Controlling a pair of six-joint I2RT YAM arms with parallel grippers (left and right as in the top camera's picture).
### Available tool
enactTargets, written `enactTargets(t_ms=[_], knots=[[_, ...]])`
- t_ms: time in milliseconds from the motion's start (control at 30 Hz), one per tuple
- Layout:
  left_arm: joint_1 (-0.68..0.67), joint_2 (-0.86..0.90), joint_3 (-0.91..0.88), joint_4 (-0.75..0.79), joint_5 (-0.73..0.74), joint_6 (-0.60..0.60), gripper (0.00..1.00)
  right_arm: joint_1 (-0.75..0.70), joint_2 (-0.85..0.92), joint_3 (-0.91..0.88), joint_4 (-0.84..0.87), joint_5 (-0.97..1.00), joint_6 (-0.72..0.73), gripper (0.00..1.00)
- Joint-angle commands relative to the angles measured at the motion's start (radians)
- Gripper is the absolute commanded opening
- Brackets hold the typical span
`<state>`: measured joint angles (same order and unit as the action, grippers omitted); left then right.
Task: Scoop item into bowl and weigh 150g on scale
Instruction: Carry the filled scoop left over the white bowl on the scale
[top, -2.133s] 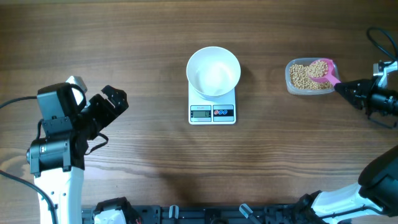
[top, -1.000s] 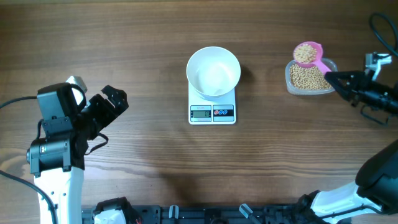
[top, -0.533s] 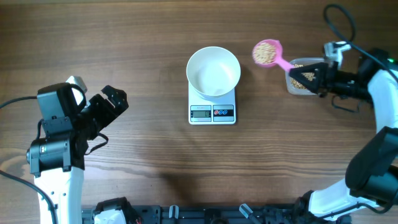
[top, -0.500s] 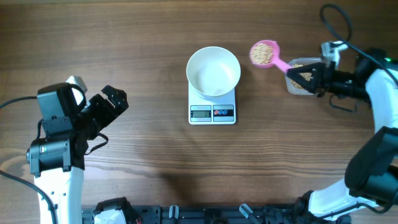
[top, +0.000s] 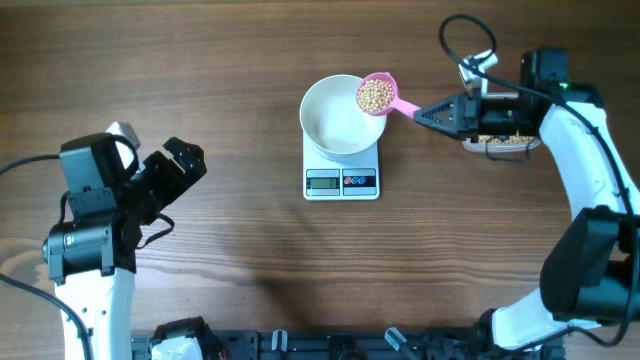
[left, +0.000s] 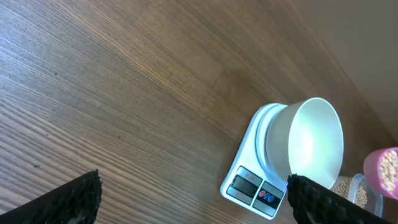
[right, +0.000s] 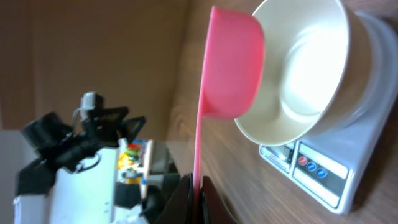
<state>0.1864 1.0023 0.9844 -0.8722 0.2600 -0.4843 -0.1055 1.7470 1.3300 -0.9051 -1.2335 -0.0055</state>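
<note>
Broad wooden desk fills the overhead view. At its left side the left pincer hangs with jaws released and spread wide, well apart from everything else. From the right, the right pincer reaches in, clenched tight on the thin handle of the pink scoop. In the middle sits the white scale, display toward the near edge, with the white bowl standing on its platform. Under the right arm a clear tub peeks out, partly hidden. The scoop's cup, open side up, sits over the bowl's far right rim, heaped with tan beans.
</note>
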Motion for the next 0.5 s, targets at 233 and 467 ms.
enactTargets(t_ms=[233,467], knots=[[0.006,0.002,-0.001,0.001,-0.007,0.005,1.00,0.185,-0.140,0.000,0.132,0.346,0.238,0.04],[0.006,0.002,-0.001,-0.002,-0.006,0.005,1.00,0.277,-0.141,0.000,0.175,0.575,0.214,0.04]])
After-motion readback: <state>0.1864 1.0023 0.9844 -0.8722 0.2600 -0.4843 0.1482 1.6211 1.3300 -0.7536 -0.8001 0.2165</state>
